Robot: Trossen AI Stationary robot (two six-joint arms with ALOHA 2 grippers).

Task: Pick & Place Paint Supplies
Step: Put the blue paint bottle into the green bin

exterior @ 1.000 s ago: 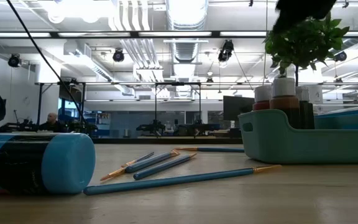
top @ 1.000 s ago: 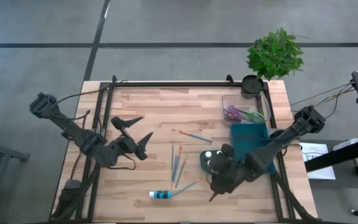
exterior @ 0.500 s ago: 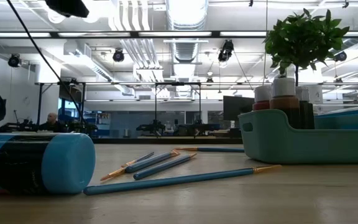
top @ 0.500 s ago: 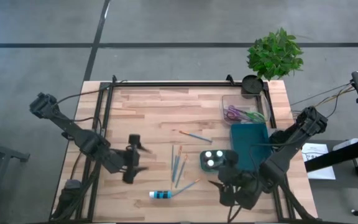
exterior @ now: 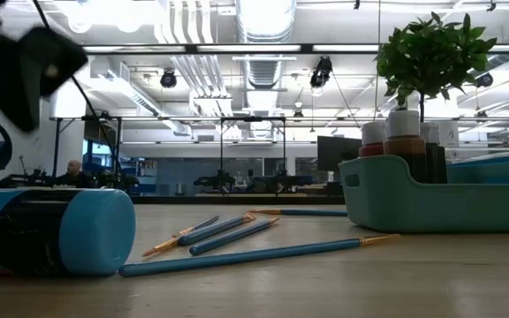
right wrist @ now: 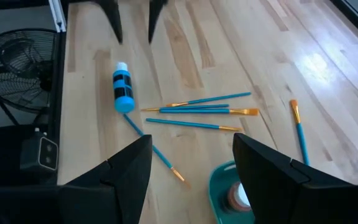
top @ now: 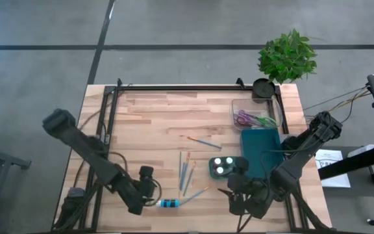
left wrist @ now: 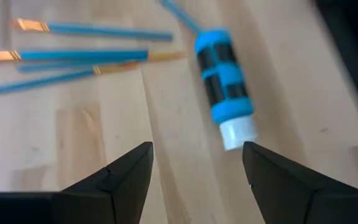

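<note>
Tube (top: 168, 203): near edge, long axis left-right, cap leftward.
Left gripper (top: 149, 189): just left of tube, fingers spread, empty; nearer arm.
Right gripper (top: 229, 192): spread, empty, farther right.

table (top: 154, 117): pale wood planks, smooth, slight sheen | paint tube (left wrist: 224, 84): glossy blue-and-black plastic, white cap | teal palette (exterior: 414, 205): smooth matt plastic | left end effector (left wrist: 194, 177): matt black plastic fingers
</note>
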